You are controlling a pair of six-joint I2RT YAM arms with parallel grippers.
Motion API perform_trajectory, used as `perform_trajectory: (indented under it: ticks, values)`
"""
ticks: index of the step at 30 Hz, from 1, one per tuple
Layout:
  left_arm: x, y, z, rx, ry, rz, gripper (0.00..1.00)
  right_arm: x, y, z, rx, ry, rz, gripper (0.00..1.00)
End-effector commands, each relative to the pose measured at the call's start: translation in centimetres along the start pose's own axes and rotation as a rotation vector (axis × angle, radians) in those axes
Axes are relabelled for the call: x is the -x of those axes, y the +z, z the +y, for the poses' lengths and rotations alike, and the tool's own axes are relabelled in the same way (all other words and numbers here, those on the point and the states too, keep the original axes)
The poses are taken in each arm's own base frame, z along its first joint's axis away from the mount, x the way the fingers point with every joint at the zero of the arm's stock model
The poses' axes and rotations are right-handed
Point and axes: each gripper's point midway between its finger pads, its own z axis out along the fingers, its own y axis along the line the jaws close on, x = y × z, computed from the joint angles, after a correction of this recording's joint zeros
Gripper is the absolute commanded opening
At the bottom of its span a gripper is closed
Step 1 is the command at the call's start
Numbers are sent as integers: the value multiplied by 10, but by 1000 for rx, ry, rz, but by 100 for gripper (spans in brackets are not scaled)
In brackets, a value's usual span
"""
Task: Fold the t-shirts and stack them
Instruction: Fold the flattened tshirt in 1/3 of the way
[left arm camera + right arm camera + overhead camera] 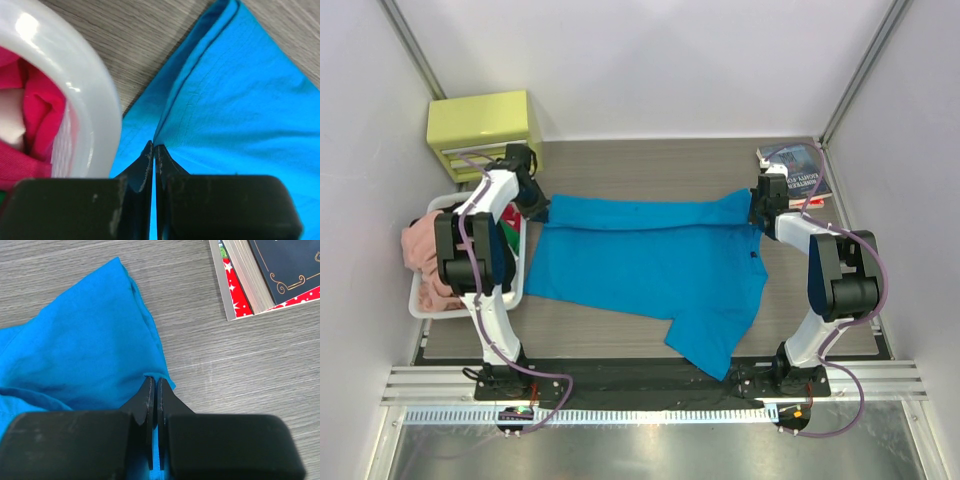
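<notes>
We see the blue t-shirt (640, 255) lying spread out in the middle of the table (640, 165). Our left gripper (533, 203) is pinched shut on its far edge at 10 o'clock, right beside the white basket (417, 300), where a pink shirt (420, 250) waits. Our right gripper (763, 203) is pinched shut on the far edge at 2 o'clock, near the books (798, 165). We think the job now is to fold this edge over toward 6 o'clock. To do it well, we should lift both corners a little, move the 2 arms at the same speed, pull the cloth smooth, and line up the edges before letting go.
</notes>
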Motion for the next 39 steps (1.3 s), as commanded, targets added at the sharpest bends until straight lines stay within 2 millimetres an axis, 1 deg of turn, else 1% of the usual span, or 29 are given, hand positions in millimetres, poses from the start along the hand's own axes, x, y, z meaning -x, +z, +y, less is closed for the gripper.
perform_trajectory:
  ticks: [1,7,15,19,24,29,33,37,39]
  values:
    - [4,9,21,91,10,-5,0,3,-1,-8,-40,-2,-12,1]
    - [1,16,22,104,16,8,0,-7,2,-9,-43,-6,21,1]
    - [1,22,25,123,15,15,0,-12,5,-8,-42,-15,45,1]
    - [4,20,26,130,21,3,0,-8,3,-7,-34,-11,37,1]
    - [10,14,22,116,29,-11,0,8,-6,-8,-36,-10,-6,1]
    - [20,10,16,105,36,-28,0,9,-7,-6,-25,-1,-8,1]
    - [32,4,11,100,48,-50,0,9,-7,-5,-19,3,-7,1]
    - [35,7,10,98,48,-49,0,6,-5,-4,-17,4,1,1]
    - [32,11,11,107,48,-38,0,2,-3,-3,-11,3,12,1]
